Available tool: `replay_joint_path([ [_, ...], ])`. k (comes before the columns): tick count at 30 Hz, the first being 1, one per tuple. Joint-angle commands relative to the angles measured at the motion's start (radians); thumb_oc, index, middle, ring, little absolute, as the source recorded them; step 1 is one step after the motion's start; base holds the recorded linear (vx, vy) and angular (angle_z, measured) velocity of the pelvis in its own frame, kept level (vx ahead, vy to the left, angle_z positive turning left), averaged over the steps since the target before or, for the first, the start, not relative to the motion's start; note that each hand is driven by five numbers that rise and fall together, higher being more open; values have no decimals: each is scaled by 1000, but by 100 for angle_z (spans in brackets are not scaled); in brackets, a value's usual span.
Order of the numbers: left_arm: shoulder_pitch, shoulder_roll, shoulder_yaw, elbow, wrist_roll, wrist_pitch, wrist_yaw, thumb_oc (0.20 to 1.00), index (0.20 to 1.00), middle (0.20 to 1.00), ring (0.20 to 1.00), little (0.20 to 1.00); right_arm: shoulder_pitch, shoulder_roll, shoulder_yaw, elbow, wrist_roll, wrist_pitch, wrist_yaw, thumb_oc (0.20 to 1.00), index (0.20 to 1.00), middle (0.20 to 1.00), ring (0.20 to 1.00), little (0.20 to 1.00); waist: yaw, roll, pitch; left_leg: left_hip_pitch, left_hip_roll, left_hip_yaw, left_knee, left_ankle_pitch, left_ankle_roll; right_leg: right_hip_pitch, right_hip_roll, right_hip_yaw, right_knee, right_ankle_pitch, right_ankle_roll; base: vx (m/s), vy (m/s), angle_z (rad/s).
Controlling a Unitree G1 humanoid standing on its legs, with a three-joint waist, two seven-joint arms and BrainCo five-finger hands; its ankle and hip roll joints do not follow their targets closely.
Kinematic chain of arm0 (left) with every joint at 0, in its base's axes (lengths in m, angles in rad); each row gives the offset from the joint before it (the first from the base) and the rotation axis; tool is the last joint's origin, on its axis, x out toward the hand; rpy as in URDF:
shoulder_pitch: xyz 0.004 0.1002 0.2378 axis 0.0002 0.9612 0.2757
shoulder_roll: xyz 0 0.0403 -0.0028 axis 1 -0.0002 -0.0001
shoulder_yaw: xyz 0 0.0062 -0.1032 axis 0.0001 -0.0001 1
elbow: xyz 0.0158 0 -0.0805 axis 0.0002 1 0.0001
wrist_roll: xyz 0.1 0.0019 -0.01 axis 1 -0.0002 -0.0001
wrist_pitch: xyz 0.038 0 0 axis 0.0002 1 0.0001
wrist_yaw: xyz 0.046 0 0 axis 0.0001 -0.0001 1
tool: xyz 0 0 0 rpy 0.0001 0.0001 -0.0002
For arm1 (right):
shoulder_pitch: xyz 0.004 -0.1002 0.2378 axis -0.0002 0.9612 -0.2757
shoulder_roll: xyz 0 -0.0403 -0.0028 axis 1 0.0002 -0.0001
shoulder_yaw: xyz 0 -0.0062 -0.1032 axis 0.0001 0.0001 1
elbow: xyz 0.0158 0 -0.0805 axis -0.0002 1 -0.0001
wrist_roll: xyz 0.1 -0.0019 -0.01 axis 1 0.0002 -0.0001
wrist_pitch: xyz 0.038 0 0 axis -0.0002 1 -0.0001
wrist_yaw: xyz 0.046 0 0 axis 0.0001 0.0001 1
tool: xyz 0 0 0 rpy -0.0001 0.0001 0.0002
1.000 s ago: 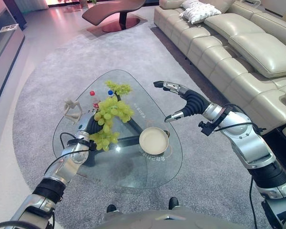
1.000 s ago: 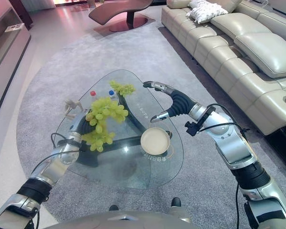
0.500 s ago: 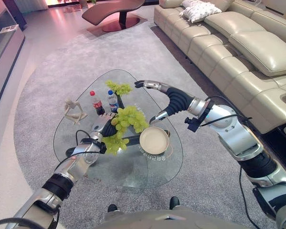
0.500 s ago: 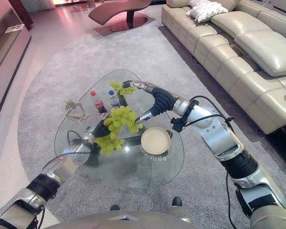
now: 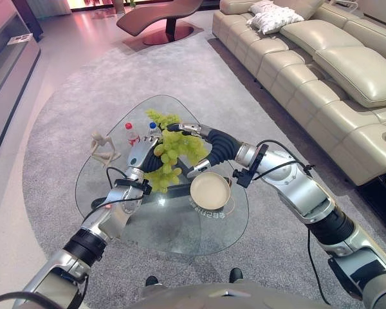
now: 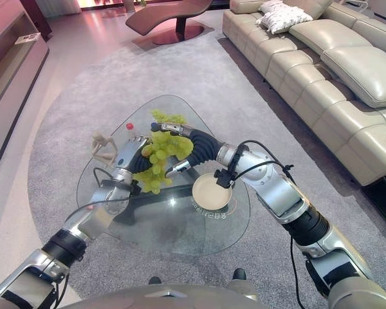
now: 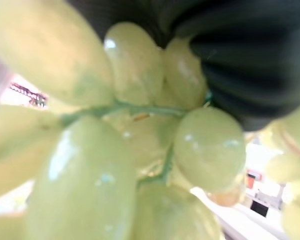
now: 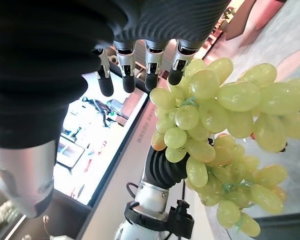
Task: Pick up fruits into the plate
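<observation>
Above the worktop: a bunch of green grapes [image 5: 174,151] hangs in the air over the glass, up-left of the plate.
Long axis: roughly upright, the wide part on top, the narrow tail pointing down and to the robot's left.
Left hand [image 5: 139,154]: it carries the bunch from the left; its back faces the camera, and in its wrist view grapes press right up against the dark cover. How its fingers lie among the fruit I cannot tell.
Right hand [image 5: 202,145]: it reaches in from the right, fingers straight and spread over the top of the bunch, thumb low beside it; the dark tips sit just at the upper grapes without curling round them.
Plate [image 5: 210,190]: cream, round, on the glass worktop [image 5: 180,225], below and right of the bunch.
Behind the bunch: two small bottles [image 5: 132,133], one red-capped, one blue-capped, and a second grape cluster [image 5: 161,118], partly hidden by the held fruit.
Left edge: a pale figurine [image 5: 103,147].
Beyond: grey rug [image 5: 83,84], cream sofa [image 5: 321,71].
</observation>
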Motion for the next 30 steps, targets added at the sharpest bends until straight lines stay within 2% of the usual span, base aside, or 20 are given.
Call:
replay_joint_path([
  [1, -119, 18, 78, -75, 2, -51, 63, 200, 200, 200, 200, 200, -5, 23, -3, -40, 26, -20, -10, 1000, 1000, 1000, 1000, 1000, 12, -35, -31, -23, -7, -28, 29, -89, 20, 31, -58, -37, 55, -77, 35, 0, 0, 0],
  [9, -98, 27, 118, -141, -8, -93, 66, 200, 200, 200, 200, 200, 19, 20, -13, -47, 40, -32, -13, 1000, 1000, 1000, 1000, 1000, 15, -35, -31, -20, -9, -28, 31, -93, 21, 34, -61, -39, 56, -77, 36, 0, 0, 0],
  [13, -89, 40, 122, -162, -10, -123, 22, 200, 200, 200, 200, 200, 30, 14, -20, -57, 39, -47, -14, 1000, 1000, 1000, 1000, 1000, 16, -34, -33, -20, -11, -28, 31, -94, 21, 33, -63, -40, 55, -75, 38, 0, 0, 0],
  [17, -80, 66, 112, -191, 0, -185, -61, 200, 200, 200, 200, 200, 40, -1, -29, -68, 42, -62, -7, 1000, 1000, 1000, 1000, 1000, 15, -30, -32, -21, -11, -26, 34, -97, 21, 31, -67, -41, 53, -72, 41, 0, 0, 0],
  [20, -76, 108, 99, -200, 7, -195, -88, 200, 200, 200, 200, 200, 41, -26, -32, -66, 45, -74, -4, 1000, 1000, 1000, 1000, 1000, 11, -27, -30, -23, -11, -22, 38, -99, 22, 26, -71, -38, 55, -71, 45, 0, 0, 0],
  [26, -47, 210, 120, -217, 35, -262, -97, 200, 200, 200, 200, 200, 64, -82, -66, -60, 51, -110, -16, 1000, 1000, 1000, 1000, 1000, 10, -20, -25, -23, -17, -23, 40, -98, 27, 25, -74, -34, 58, -69, 47, 0, 0, 0],
  [30, -37, 250, 127, -233, 49, -280, -109, 200, 200, 200, 200, 200, 71, -102, -84, -63, 66, -119, -29, 1000, 1000, 1000, 1000, 1000, 9, -17, -26, -21, -20, -26, 38, -99, 28, 25, -73, -31, 57, -68, 47, 0, 0, 0],
])
